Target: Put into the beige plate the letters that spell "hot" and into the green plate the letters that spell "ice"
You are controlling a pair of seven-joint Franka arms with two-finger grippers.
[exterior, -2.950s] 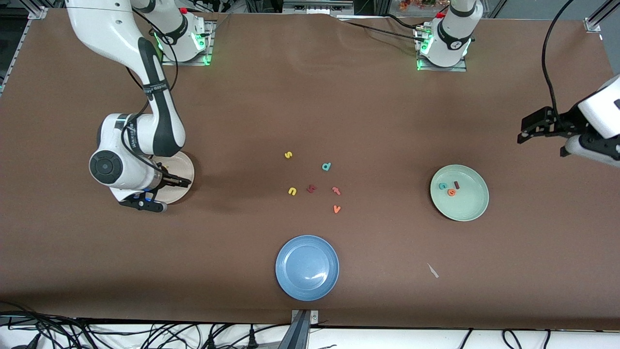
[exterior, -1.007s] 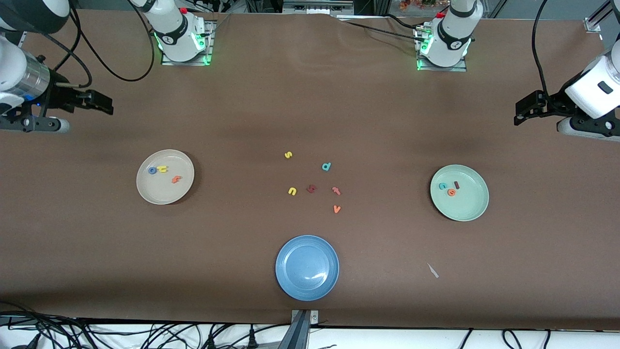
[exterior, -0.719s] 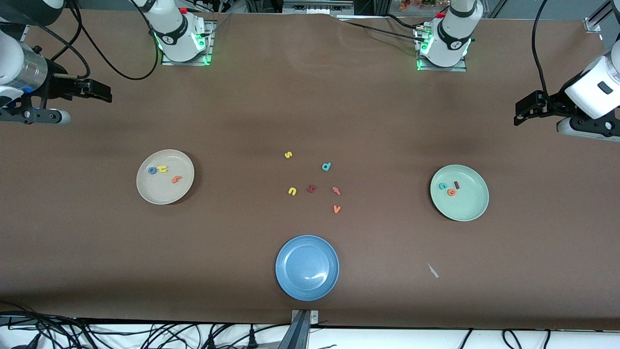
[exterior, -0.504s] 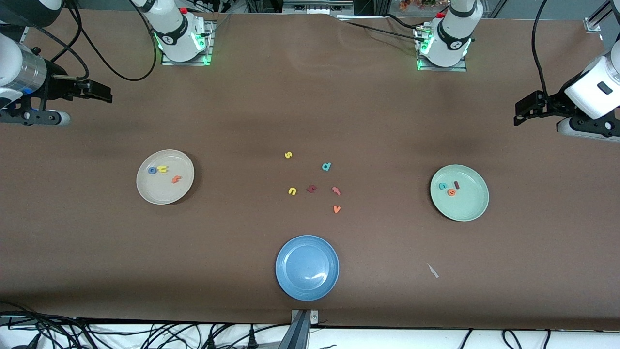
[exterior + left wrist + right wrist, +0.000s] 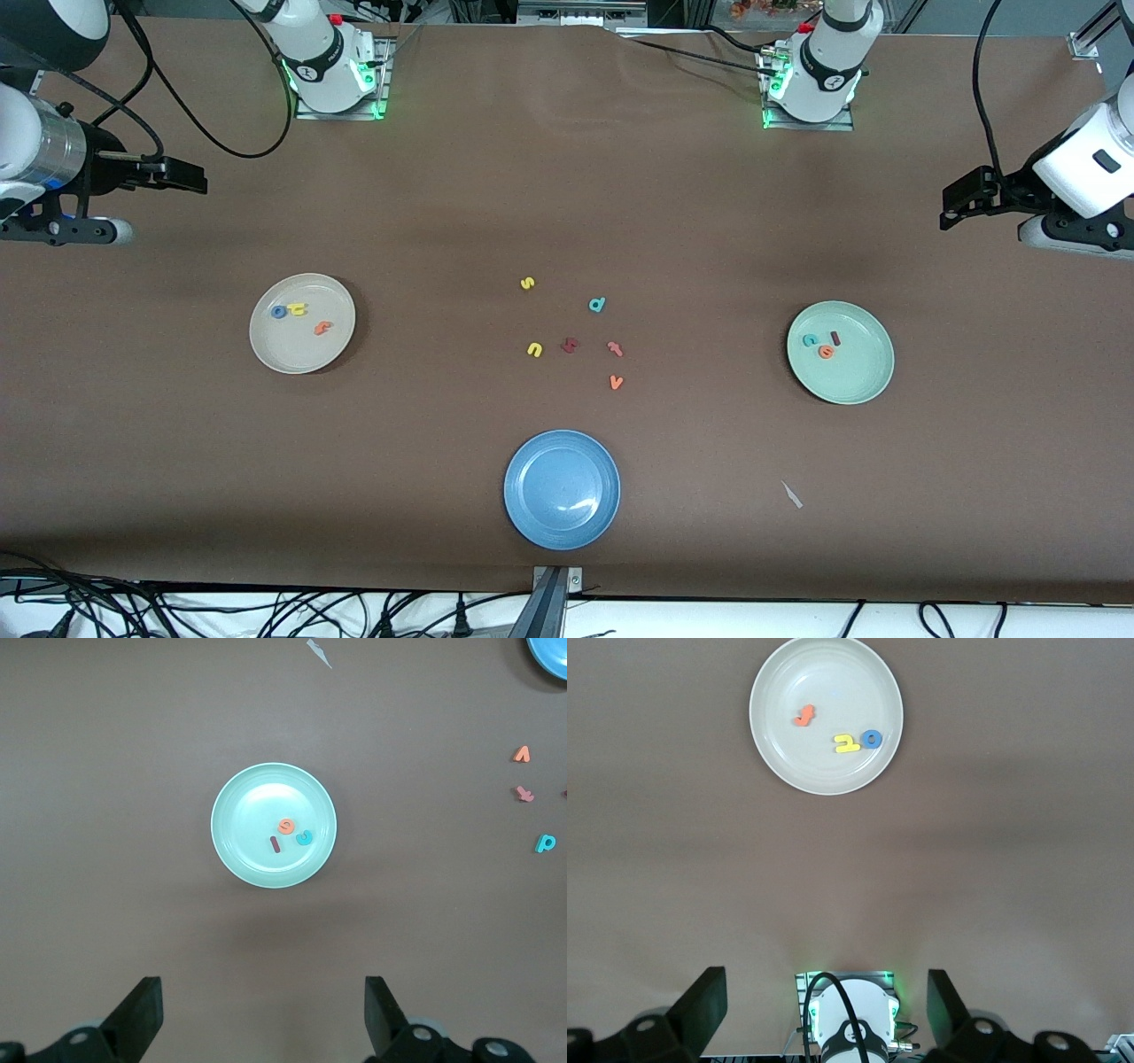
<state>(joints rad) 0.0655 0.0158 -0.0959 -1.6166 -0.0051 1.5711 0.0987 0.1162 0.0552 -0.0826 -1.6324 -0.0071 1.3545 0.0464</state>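
1. Front view: we see the yellow h (image 5: 298, 309), blue o (image 5: 278, 311) and orange t (image 5: 322, 328) in the beige plate (image 5: 301, 356) — teal c (image 5: 809, 339), dark red i (image 5: 834, 338) and orange e (image 5: 826, 352) in the green plate (image 5: 842, 385).
2. Left wrist view: the left gripper (image 5: 261, 1020) hangs wide and empty above the table.
3. Right wrist view: the right gripper (image 5: 824, 1012) — wide too, empty.

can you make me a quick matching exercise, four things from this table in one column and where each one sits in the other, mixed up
Things:
1. blue o
2. teal c
3. teal d
4. blue plate

Places:
A. on the bare table between the plates
B. in the green plate
C. nearest the front camera, holding no letters
D. in the beige plate

Pairs: 1-D, 2-B, 3-A, 4-C
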